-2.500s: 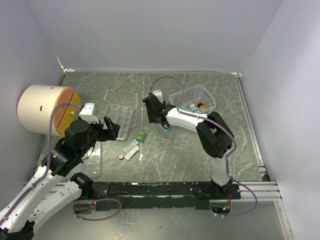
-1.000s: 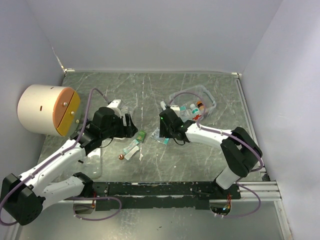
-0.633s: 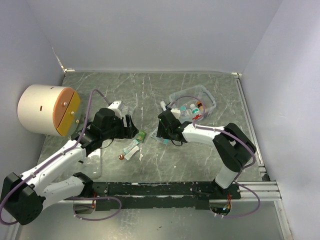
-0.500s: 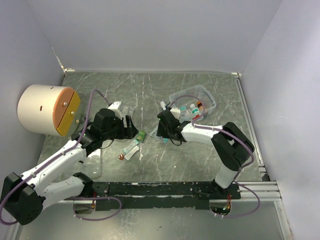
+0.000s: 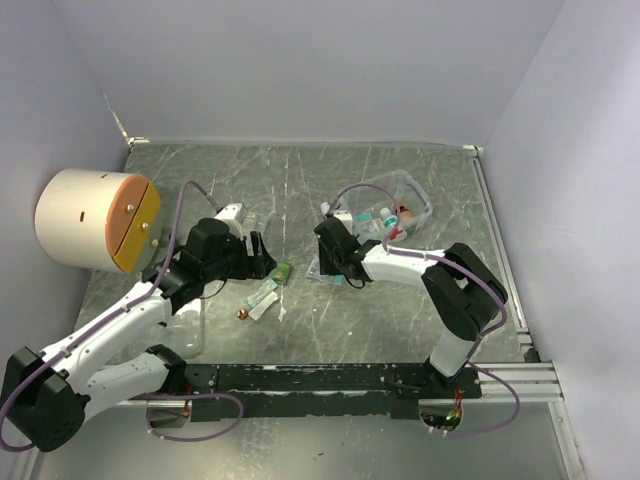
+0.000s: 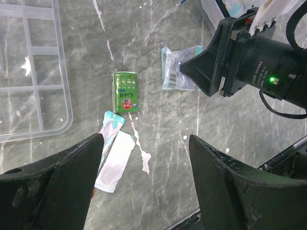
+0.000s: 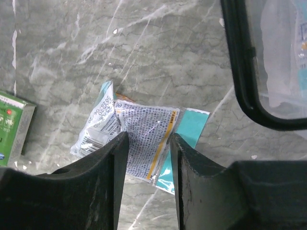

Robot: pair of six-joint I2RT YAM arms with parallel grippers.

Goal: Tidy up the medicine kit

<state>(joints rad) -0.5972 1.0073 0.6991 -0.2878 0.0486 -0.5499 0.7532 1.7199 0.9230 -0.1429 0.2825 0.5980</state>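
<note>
CHANGE: right fingers [image 7: 91,187] have settled over sachets [image 7: 98,125] and narrowed, grip unclear | LEFT: left fingers [image 6: 53,191] spread, empty | KIT: case [image 5: 424,208] right of centre, tray [image 6: 29,72] centre-left | MEANING: sachet pickup likely starting

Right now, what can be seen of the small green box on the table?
The green box is a small flat carton, green with red-and-white print. It lies flat on the grey marbled table, apart from the clear divided tray, one end close to pale strip packets. Nothing grips it.
</note>
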